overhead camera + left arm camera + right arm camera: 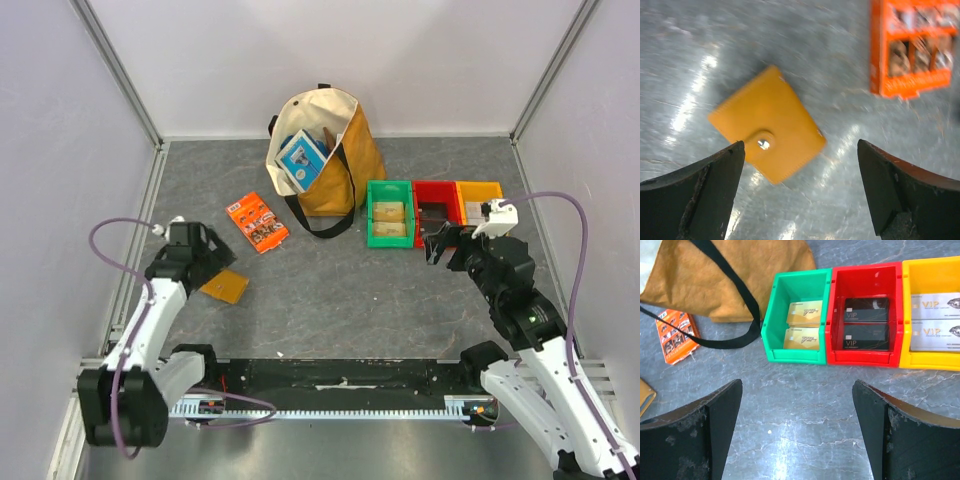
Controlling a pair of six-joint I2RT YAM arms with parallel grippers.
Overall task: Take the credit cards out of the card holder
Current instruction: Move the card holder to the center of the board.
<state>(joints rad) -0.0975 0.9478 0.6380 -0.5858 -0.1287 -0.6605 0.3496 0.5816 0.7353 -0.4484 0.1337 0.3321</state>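
Left end effector (800, 145): jaws spread wide, nothing between them, poised over the desk (350, 290).
Card holder (767, 122): orange-tan, folded shut, flat on the desk just ahead of the left end effector; its near corner lies between the two fingertips, touching neither. Tab fastened with a metal snap (763, 144). Contents cannot be seen.
Orange packet (912, 50): ahead and to the right of the left end effector, apart from the card holder. Printed picture panels; lettering too blurred to read.
Tote bag (335, 170): tan with black strap, well ahead, between the two end effectors. A blue-and-white box (300, 160) stands in its mouth; print unreadable.
Green bin (800, 275): ahead-left of the right end effector, two gold cards (802, 326), script illegible.
Red bin (865, 270): straight ahead, two black cards (866, 310) marked "VIP".
Yellow bin (930, 262): ahead-right, two pale cards (935, 305) marked "VIP".
Right end effector (797, 384): jaws fully apart, holding nothing, short of the bins.
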